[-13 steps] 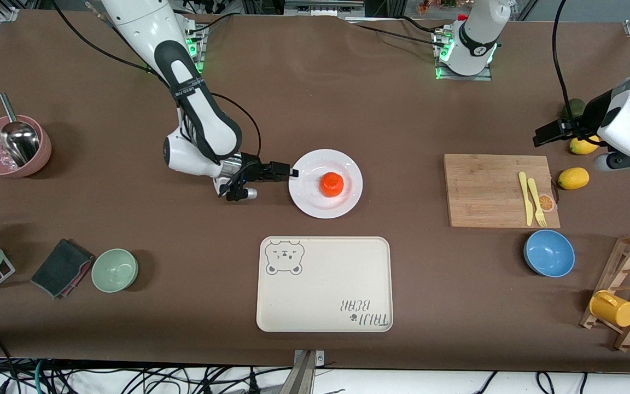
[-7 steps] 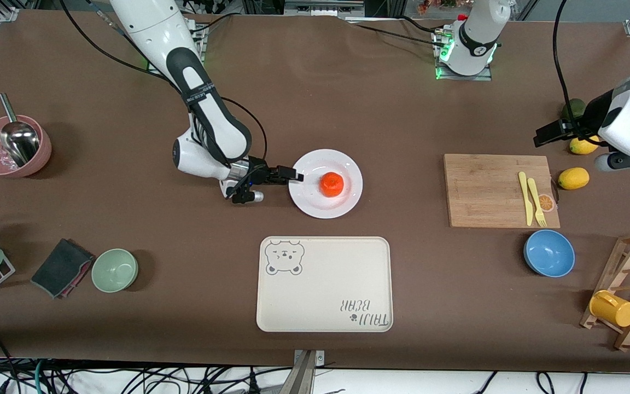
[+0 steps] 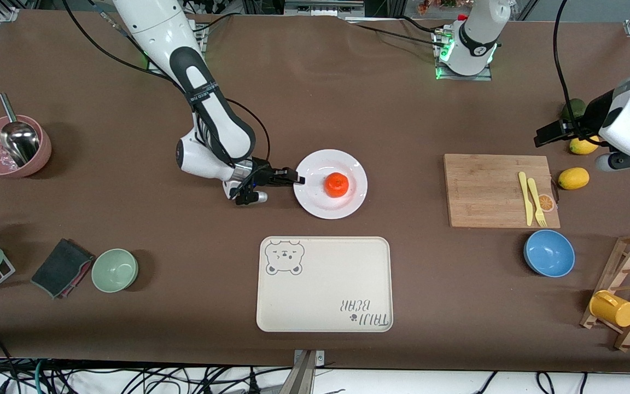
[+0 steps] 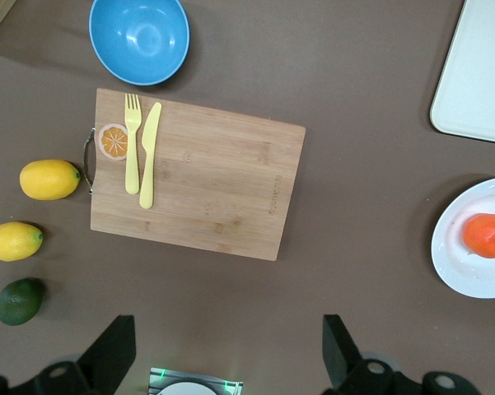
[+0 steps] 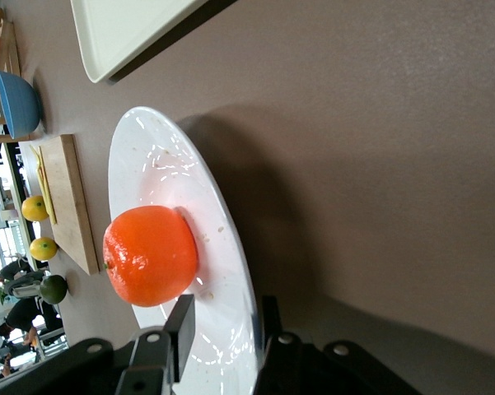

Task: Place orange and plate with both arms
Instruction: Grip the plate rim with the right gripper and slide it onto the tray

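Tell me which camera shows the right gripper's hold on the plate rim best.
The right wrist view: the right gripper has a finger on each face of the plate rim, beside the orange. The front view shows only fingertips at the rim; the left wrist view shows none.

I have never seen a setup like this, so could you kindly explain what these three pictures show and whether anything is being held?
Two white robot arms work at a brown table. One picture looks down from across the table; the other two come from cameras on each wrist. The right gripper has one finger above and one below the rim of the plate, closing on it; the orange sits on that plate. The left gripper waits open in the air near the lemons. A cutting board and bear tray lie nearby.
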Robot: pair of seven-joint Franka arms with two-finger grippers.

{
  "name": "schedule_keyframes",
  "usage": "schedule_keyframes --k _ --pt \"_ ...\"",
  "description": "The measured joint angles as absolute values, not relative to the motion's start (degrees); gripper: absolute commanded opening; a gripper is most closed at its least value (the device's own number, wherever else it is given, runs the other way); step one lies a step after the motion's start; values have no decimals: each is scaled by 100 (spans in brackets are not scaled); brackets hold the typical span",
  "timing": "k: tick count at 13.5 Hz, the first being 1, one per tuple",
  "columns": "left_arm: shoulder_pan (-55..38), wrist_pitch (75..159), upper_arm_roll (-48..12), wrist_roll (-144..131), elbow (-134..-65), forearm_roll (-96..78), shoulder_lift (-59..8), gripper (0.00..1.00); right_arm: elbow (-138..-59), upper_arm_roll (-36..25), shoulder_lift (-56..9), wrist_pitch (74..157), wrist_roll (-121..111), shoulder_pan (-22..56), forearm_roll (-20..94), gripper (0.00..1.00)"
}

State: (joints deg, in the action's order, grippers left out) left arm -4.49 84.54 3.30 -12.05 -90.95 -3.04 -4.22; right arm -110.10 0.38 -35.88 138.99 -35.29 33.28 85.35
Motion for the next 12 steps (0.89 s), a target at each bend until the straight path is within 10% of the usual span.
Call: schedule_keyframes --k 12 --pt "-448 8454 330 -1205 -9095 -304 -422 100 -10959 11 -3653 13887 -4363 3236 9037 0"
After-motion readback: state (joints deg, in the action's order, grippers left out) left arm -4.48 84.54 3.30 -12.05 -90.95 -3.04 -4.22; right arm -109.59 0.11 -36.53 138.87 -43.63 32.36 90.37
